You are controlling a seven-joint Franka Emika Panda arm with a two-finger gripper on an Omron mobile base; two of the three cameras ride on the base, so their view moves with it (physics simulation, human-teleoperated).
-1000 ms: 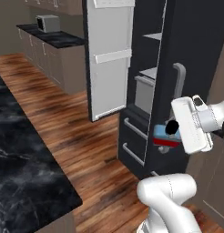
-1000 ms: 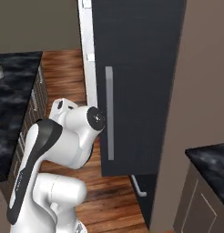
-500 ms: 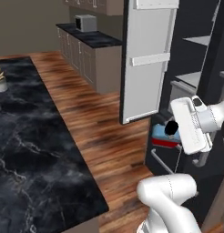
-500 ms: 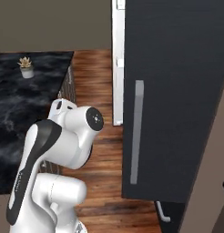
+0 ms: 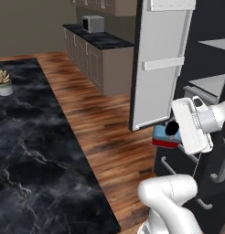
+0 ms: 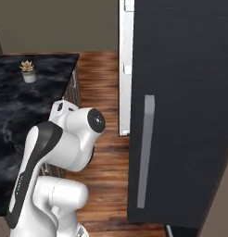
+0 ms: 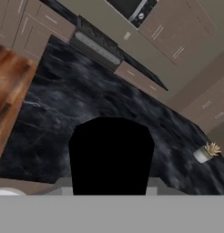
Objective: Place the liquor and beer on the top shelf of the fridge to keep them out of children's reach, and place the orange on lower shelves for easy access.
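Observation:
The liquor (image 5: pixel 165 137), a squat red bottle with pale-blue ends and a black cap, hangs level beside the fridge's (image 5: pixel 210 114) lower drawers, with my gripper (image 5: pixel 174 132) shut on it. In the hand view its black cap (image 7: pixel 111 154) rises dark at the bottom centre. Two pale-grey shelves (image 5: pixel 209 84) show inside the fridge above and right of the hand; I cannot tell if the higher one (image 5: pixel 217 43) is the top shelf. The beer and the orange are out of view.
The fridge's open left door (image 5: pixel 160 64) with white bins stands just left of the hand. A black marble counter (image 5: pixel 32 151) with a small potted plant (image 5: pixel 3 82) lies to the left. The dark partly open door (image 6: pixel 180 106) with its grey handle (image 6: pixel 143 152) stands close by.
The whole picture has shifted: the base has moved, so the fridge slid right and the marble counter with the plant came into view. The gripper still holds the liquor the same way.

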